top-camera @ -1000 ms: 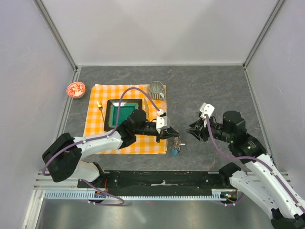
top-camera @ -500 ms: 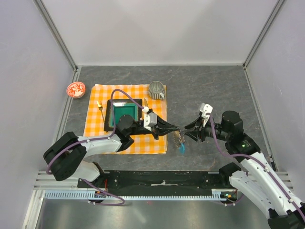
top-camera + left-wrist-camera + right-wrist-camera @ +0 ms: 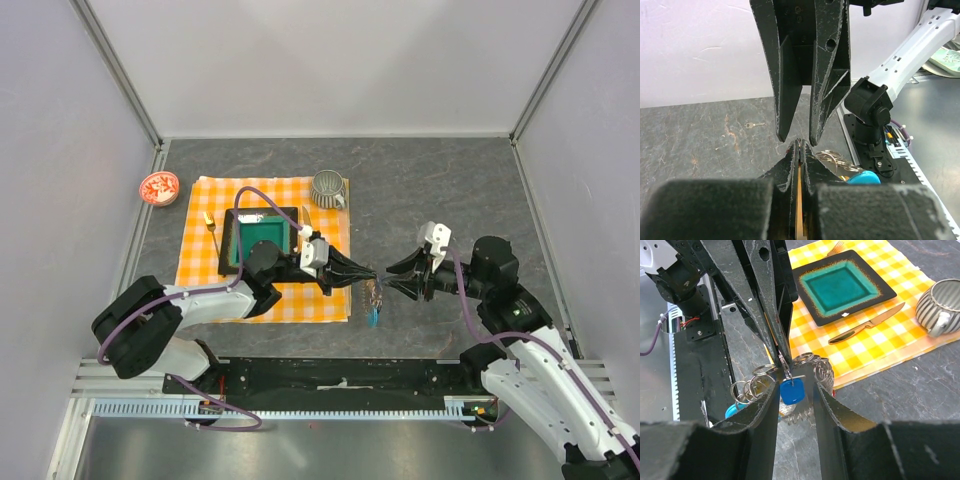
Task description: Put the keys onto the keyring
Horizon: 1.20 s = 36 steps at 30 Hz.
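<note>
Left gripper [image 3: 366, 274] pinched tight on the keyring [image 3: 820, 371]; right gripper [image 3: 795, 387] half open, its fingers either side of the blue key [image 3: 791, 391], not closed on it

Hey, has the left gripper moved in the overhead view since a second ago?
Yes. The left gripper has pulled its body back left over the checked cloth, toward the green plate; its fingertips remain just past the cloth's right edge.

Orange checked cloth [image 3: 200, 262] on dark table [image 3: 440, 180]
</note>
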Available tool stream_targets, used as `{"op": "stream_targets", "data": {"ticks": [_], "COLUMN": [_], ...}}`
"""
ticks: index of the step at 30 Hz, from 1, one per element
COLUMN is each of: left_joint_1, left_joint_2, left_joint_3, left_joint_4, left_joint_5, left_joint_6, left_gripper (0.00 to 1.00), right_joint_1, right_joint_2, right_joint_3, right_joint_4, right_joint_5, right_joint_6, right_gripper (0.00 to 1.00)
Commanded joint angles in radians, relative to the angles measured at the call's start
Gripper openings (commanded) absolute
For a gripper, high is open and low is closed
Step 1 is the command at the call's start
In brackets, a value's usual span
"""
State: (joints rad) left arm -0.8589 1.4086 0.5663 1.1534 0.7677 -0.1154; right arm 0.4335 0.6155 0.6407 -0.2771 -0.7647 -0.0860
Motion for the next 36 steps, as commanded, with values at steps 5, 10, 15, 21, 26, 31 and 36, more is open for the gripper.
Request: {"op": "stream_targets", "data": {"ticks": [5,10,15,21,26,31,36], "left_joint_1": [0.004,0.003,0.004,0.004,0.004,0.004,0.003], "left_joint_2": [-0.010,-0.007,-0.005,-0.003,-0.007,-0.031,-0.049], "left_joint_3": [0.047,0.053,0.064,0.079,0.086,0.076,0.073], "left_joint_4": [0.065,0.065,0.063,0.045,0.045,0.055,0.101], "left_joint_5": [0.057,0.077,0.085,0.107,0.122,0.130,0.159], "left_joint_6": [-0.017,-0.023,-0.024,-0.021,-0.026,-0.024,-0.042], "left_gripper": [0.02,0.02,0.02,0.02,0.02,0.02,0.02], "right_joint_1": [-0.004,-0.006,-0.004,-0.004,-0.006,-0.004,-0.004], "right_joint_2": [0.015,0.021,0.032,0.029,0.038,0.044,0.053], "right_joint_3": [0.008,0.005,0.001,-0.003,-0.001,-0.004,-0.004], "right_joint_4": [0.058,0.069,0.076,0.079,0.079,0.078,0.079], "right_joint_5": [-0.039,-0.059,-0.090,-0.128,-0.142,-0.133,-0.148], "right_joint_6": [-0.017,-0.014,-0.014,-0.020,-0.017,-0.008,0.000], "right_gripper": [0.38,0.35,0.35,0.36,0.23,0.00,0.00]}}
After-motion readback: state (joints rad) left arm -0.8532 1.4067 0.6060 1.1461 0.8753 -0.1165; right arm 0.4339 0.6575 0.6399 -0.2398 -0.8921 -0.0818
